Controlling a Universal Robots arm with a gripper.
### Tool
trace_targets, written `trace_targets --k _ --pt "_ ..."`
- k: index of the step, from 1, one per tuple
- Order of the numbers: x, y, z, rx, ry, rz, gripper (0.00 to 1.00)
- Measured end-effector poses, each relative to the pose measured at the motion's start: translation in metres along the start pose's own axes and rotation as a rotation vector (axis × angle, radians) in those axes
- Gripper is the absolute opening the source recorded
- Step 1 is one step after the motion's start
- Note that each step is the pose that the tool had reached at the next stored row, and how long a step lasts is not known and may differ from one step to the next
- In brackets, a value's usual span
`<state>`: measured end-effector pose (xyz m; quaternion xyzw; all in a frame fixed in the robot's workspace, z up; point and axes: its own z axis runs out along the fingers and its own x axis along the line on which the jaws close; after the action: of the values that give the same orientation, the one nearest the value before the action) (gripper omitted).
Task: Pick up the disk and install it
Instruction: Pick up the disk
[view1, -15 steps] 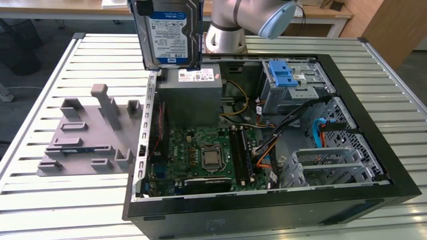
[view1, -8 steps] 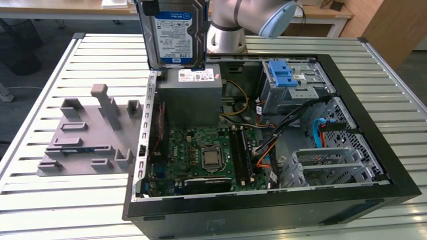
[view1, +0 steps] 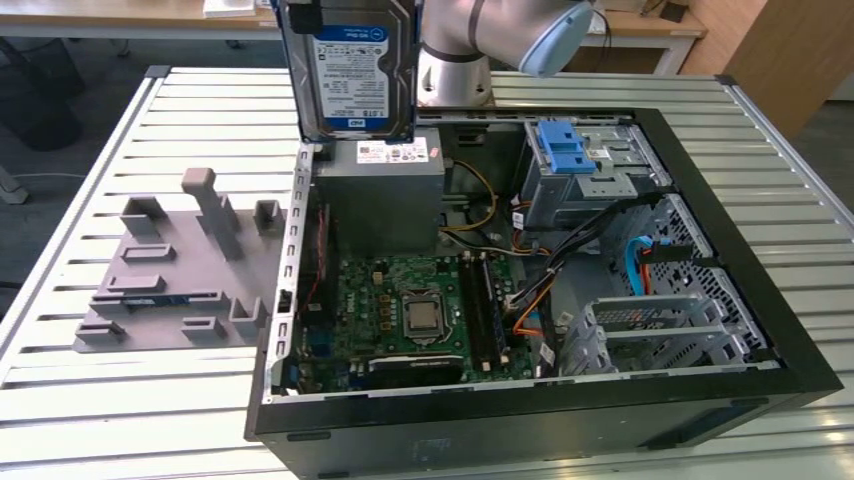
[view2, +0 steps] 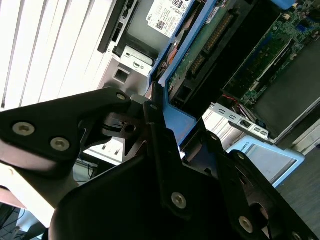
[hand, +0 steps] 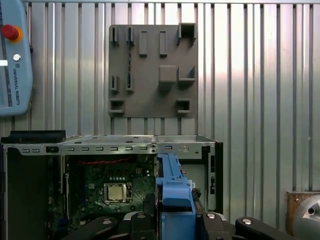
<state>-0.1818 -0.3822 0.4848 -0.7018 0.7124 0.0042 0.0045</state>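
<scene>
One disk (view1: 350, 75) — a flat silver-metal hard drive with a blue-and-white label and blue plastic side rails — hangs upright above the rear of one open black computer case (view1: 534, 405), over the single grey power-supply box (view1: 380, 190). Its top edge is cut off by the exterior view's frame. One pincer (hand: 175, 222) of black linked metal is clamped on the disk, with a blue rail caught between its fingers (hand: 216, 226) in both wrist views. In the second wrist view the drive's green circuit underside faces the camera. One pale grey arm (view1: 461, 50) rises behind the disk.

Inside the case are one green motherboard (view1: 400, 300) with a square metal processor socket and one ribbed blue latch (view1: 566, 148) on a steel drive cage. One matte grey fixture plate (view1: 174, 280) with raised blocks sits on the slatted metal surface (view1: 120, 400), beside the case on the exterior view's left. One teach pendant (hand: 14, 60) — partly cut off — lies on the slats in the first wrist view.
</scene>
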Motion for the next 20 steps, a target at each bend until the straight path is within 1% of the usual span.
trace_targets --k 7,14,15,17,18,20 --pt "0.0091 -0.0018 0.0000 0.0001 -0.0001 0.000 0.36" --pt "0.0100 -0.0019 -0.0001 0.0006 0.0000 0.000 0.36" --pt "0.0100 -0.0019 -0.0002 0.0035 0.0001 0.000 0.36" --pt "0.0100 -0.0019 -0.0001 0.0163 -0.0003 0.000 0.36" --pt "0.0100 -0.0019 -0.0002 0.0201 -0.0002 0.000 0.36" --pt "0.0100 -0.0020 0.0001 0.0213 -0.0005 0.000 0.36"
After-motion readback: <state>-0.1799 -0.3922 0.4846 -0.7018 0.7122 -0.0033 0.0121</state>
